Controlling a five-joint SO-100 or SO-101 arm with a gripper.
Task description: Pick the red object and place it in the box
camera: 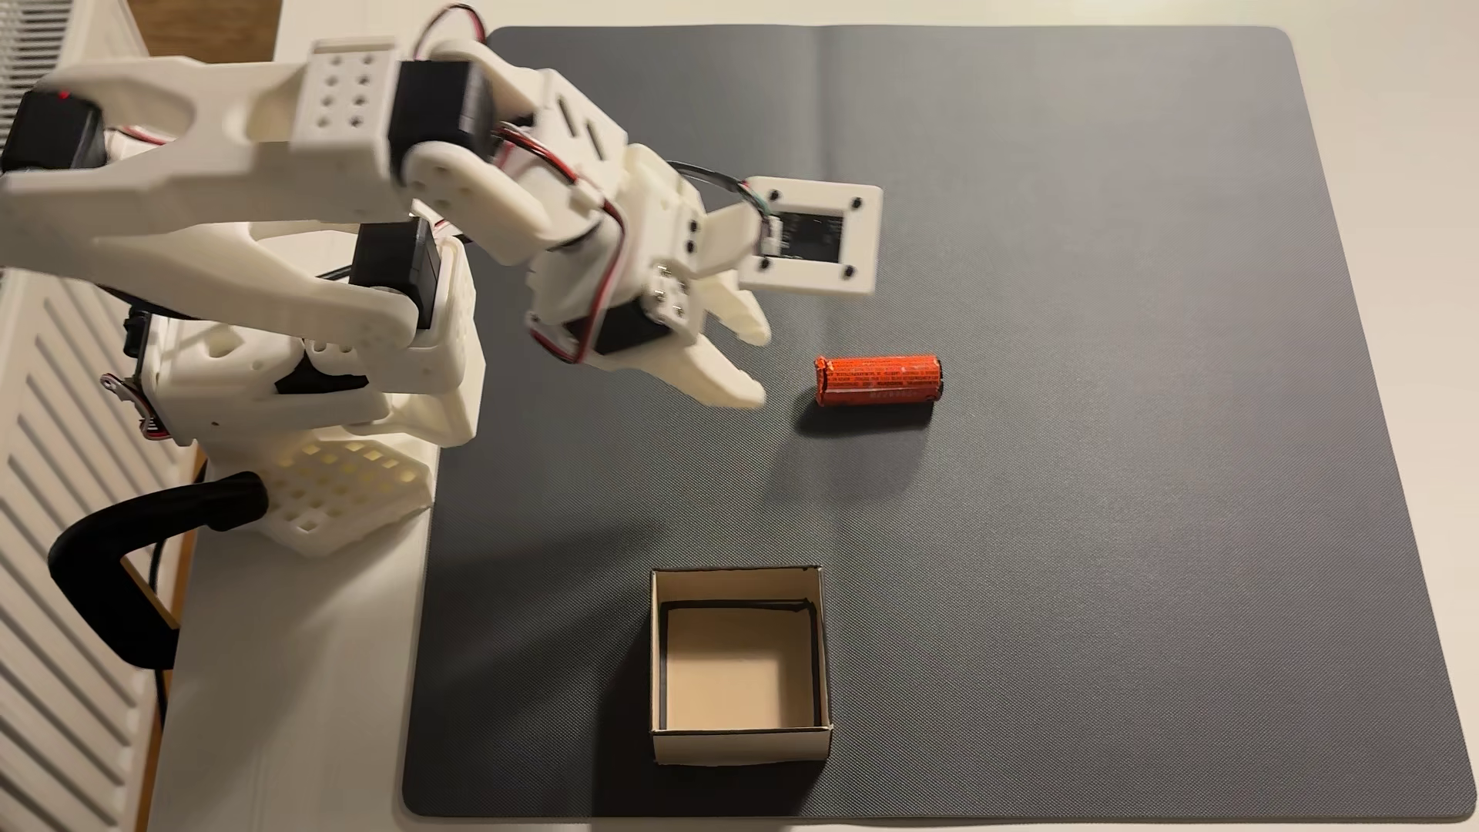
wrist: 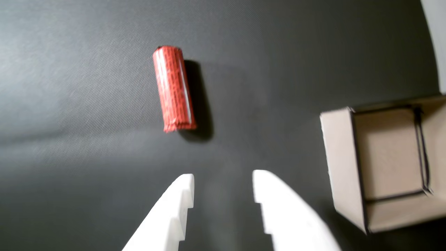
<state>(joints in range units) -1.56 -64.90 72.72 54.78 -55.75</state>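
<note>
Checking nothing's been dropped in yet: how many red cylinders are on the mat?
1. The red cylinder lies on its side on the dark mat, just beyond the open gripper, apart from the box, which is empty.

We take this for a home desk setup: a white tabletop [camera: 280,680] under a dark mat [camera: 1120,560], with a white slatted radiator [camera: 56,480] at nine o'clock beside the clamped arm base [camera: 336,480].
</note>
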